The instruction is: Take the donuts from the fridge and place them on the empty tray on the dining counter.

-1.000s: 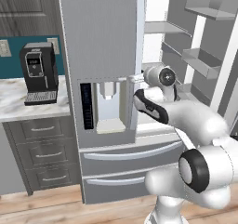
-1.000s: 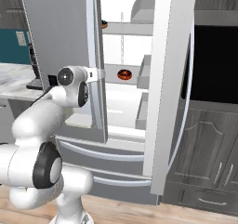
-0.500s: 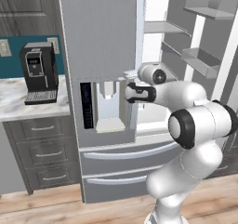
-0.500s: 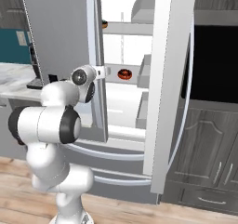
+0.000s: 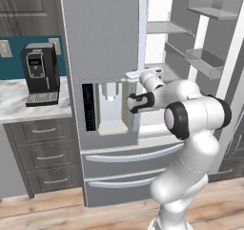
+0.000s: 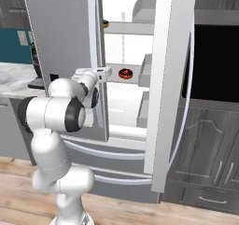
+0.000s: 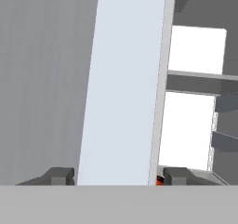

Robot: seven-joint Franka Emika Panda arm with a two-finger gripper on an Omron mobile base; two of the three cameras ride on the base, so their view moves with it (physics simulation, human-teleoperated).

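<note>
Hand view showed the gripper part-open astride the fridge door handle, likely to swing it wider.

Fridge stood with its left door near-closed and right door swung wide, leaving a bright gap between them as the only way in. Left door's pale handle ran straight up the hand view toward 12 o'clock, flanked by both fingertips, blocking the direct line forward. Free room lay toward 2 o'clock, past that handle, into the white interior. Inside, a grey shelf crossed the opening; door bins jutted at 3 o'clock. Red-iced donut sat on a shelf beyond the gripper, space above it clear.
</note>
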